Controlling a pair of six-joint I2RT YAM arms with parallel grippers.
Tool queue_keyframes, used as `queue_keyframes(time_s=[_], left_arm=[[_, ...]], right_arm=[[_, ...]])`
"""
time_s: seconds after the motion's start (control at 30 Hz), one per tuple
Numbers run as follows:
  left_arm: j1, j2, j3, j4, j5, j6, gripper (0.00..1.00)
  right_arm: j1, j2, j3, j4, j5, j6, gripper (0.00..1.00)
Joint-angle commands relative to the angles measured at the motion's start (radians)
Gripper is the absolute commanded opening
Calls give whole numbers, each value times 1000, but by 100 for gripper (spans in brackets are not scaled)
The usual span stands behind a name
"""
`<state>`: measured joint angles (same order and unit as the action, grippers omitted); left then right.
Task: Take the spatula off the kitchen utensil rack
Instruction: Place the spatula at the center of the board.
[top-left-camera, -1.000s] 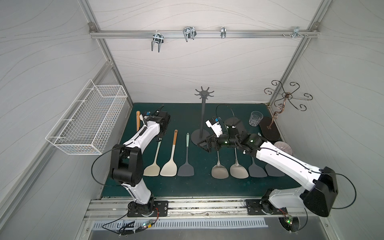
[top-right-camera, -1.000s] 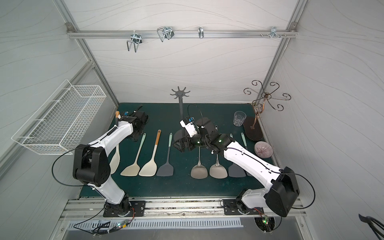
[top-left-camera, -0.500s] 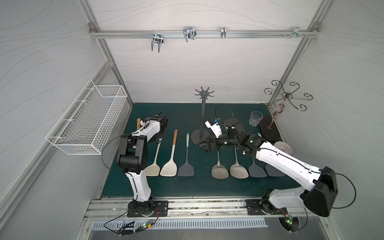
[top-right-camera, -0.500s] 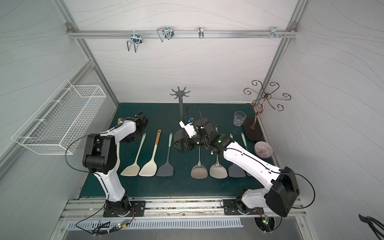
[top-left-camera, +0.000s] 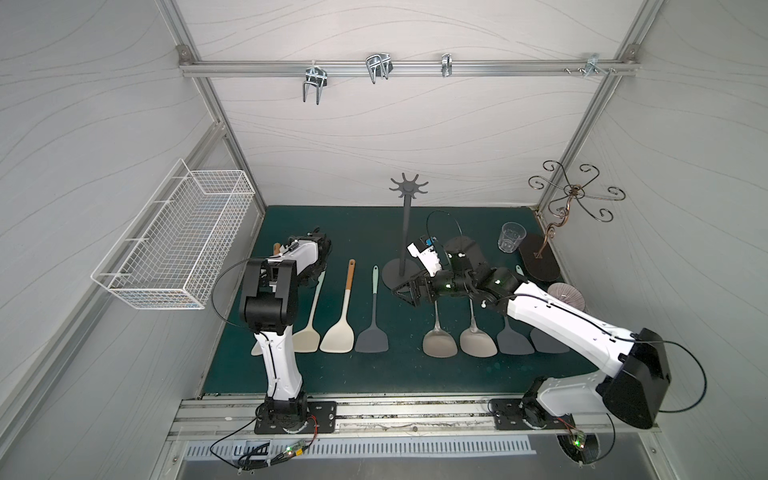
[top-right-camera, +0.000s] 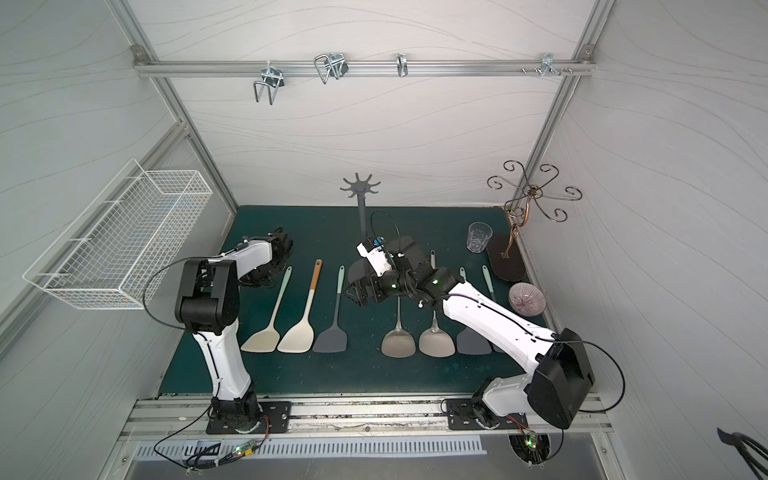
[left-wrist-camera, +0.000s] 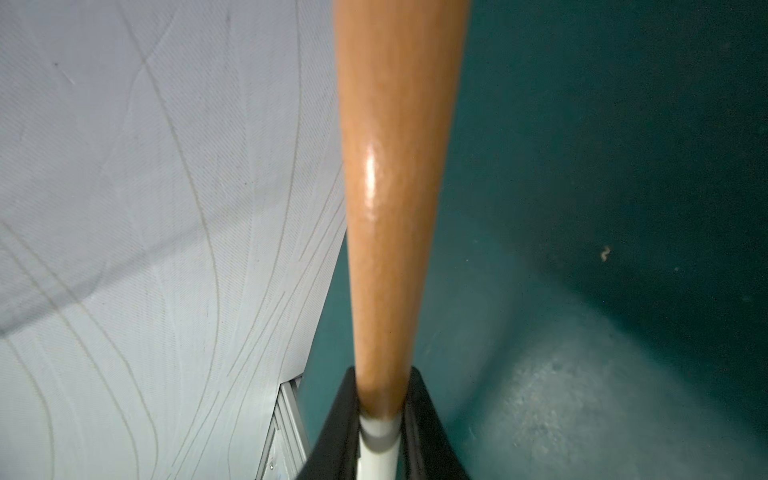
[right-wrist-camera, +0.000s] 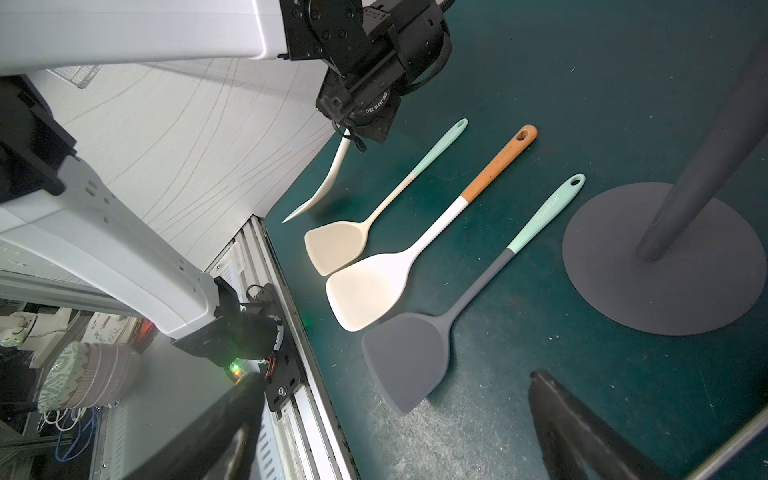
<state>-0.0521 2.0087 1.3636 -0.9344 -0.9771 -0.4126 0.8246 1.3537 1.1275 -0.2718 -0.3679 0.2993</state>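
Wood-handled spatula (left-wrist-camera: 390, 208) clamped in left end effector (left-wrist-camera: 380, 388), blade half-hidden; right end effector (top-left-camera: 409, 295) gapes.

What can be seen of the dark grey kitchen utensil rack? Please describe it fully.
The kitchen utensil rack looks like matte dark grey metal: a flat round base, a thin pole and a star-shaped crown of short hooks. It stands upright on the green mat, near the middle. No utensil hangs on its hooks. Nothing else visibly touches it.
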Motion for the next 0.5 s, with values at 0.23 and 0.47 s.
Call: queue_keyframes(time_s=[0.23, 0.47], left_arm=[[6, 66, 35, 32, -50, 57, 0], [6, 91, 32, 71, 0, 111, 0]], right_arm=[[8, 20, 38, 5, -11, 2, 99], [9, 27, 38, 5, -11, 4, 99]])
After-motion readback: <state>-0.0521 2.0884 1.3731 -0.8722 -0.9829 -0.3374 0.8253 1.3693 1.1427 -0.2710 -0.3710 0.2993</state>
